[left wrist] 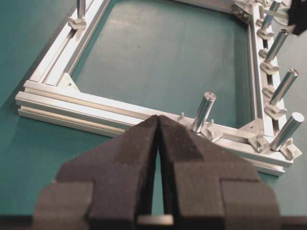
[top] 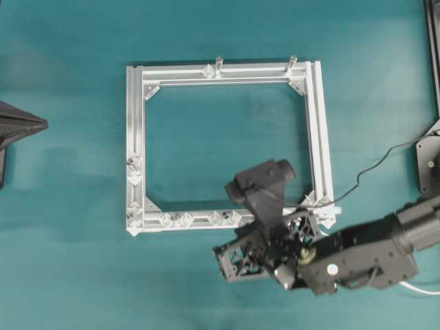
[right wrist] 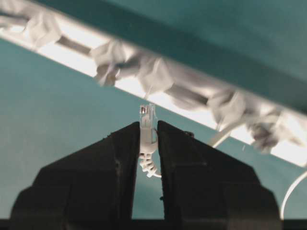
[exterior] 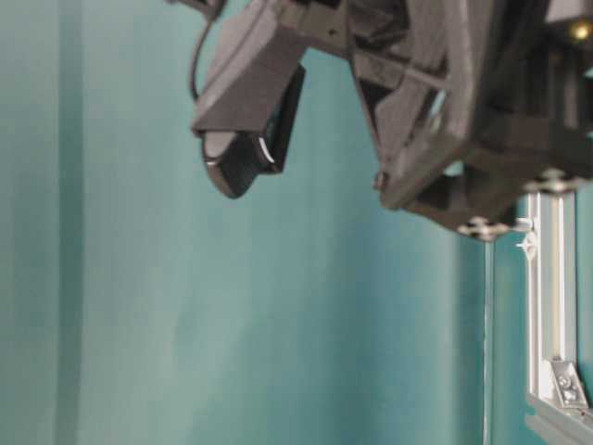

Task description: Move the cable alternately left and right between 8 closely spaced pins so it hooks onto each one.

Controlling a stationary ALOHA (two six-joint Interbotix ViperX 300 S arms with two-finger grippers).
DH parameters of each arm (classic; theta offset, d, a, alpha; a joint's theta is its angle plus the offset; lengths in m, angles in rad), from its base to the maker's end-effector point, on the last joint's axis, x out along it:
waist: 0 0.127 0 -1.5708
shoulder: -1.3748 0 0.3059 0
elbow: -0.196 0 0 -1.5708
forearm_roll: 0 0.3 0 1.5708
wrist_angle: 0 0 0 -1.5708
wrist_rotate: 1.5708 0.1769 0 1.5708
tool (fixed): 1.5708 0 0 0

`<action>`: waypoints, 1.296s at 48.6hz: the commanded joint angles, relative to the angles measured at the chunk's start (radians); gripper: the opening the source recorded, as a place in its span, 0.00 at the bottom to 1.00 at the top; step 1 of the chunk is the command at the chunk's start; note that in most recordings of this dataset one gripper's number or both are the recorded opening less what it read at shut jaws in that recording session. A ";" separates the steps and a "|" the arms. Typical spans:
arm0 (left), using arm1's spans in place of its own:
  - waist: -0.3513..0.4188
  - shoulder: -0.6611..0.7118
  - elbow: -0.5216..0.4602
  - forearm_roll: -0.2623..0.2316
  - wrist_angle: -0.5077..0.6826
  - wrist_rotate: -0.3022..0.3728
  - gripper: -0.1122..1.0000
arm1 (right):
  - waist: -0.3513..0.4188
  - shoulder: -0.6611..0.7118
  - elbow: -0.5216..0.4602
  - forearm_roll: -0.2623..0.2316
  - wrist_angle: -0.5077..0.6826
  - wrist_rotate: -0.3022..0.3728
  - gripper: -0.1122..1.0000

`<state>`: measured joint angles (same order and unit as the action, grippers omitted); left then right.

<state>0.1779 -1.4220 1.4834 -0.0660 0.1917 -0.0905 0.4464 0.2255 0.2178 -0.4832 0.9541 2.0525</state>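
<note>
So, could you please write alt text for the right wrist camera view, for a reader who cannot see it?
The right tool is shut on the pale plug at the tip of a white cable, with the plug sticking out past its dark fingers. Beyond it, a bright, blurred aluminium rail with small silver fittings crosses the teal table diagonally.

The frame (top: 314,117) is bright brushed aluminium rail with a satin sheen, and the pins (left wrist: 203,111) on it are smooth polished metal. The table (top: 69,261) wears a matt teal covering, cloth-like. The left gripper (left wrist: 158,125) has rough, grainy matt black pads. The cable (right wrist: 147,125) ends in a clear glossy plastic plug with a white ribbed boot.
</note>
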 commanded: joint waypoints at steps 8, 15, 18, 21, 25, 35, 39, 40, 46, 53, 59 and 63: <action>-0.003 0.015 -0.029 0.002 -0.005 -0.005 0.10 | 0.071 0.035 -0.078 -0.002 0.026 0.080 0.24; -0.003 0.017 -0.029 0.003 -0.005 -0.005 0.10 | 0.103 0.071 -0.120 -0.002 0.037 0.118 0.24; -0.003 0.017 -0.029 0.002 -0.005 -0.005 0.10 | 0.110 0.080 -0.137 -0.002 0.054 0.121 0.24; -0.003 0.017 -0.029 0.002 -0.005 -0.005 0.10 | 0.114 0.086 -0.153 -0.002 0.071 0.121 0.24; -0.003 0.015 -0.029 0.002 -0.005 -0.005 0.10 | 0.114 0.089 -0.169 -0.005 0.083 0.121 0.24; -0.003 0.017 -0.029 0.002 -0.005 -0.005 0.10 | 0.087 0.104 -0.210 -0.014 0.103 0.123 0.24; -0.003 0.017 -0.029 0.002 -0.005 -0.005 0.10 | 0.071 0.126 -0.241 -0.014 0.103 0.123 0.24; -0.003 0.017 -0.029 0.002 -0.005 -0.005 0.10 | 0.066 0.132 -0.250 -0.014 0.103 0.123 0.24; -0.003 0.017 -0.029 0.002 -0.005 -0.005 0.10 | 0.034 0.183 -0.328 -0.014 0.103 0.118 0.24; -0.003 0.017 -0.029 0.002 -0.005 -0.005 0.10 | 0.003 0.236 -0.399 -0.014 0.104 0.117 0.24; -0.003 0.017 -0.028 0.002 -0.005 -0.005 0.10 | -0.012 0.259 -0.437 -0.014 0.110 0.117 0.24; -0.003 0.017 -0.029 0.002 -0.005 -0.005 0.10 | -0.017 0.262 -0.446 -0.014 0.135 0.118 0.24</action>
<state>0.1764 -1.4205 1.4834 -0.0660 0.1917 -0.0905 0.4310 0.5108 -0.1963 -0.4924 1.0723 2.1721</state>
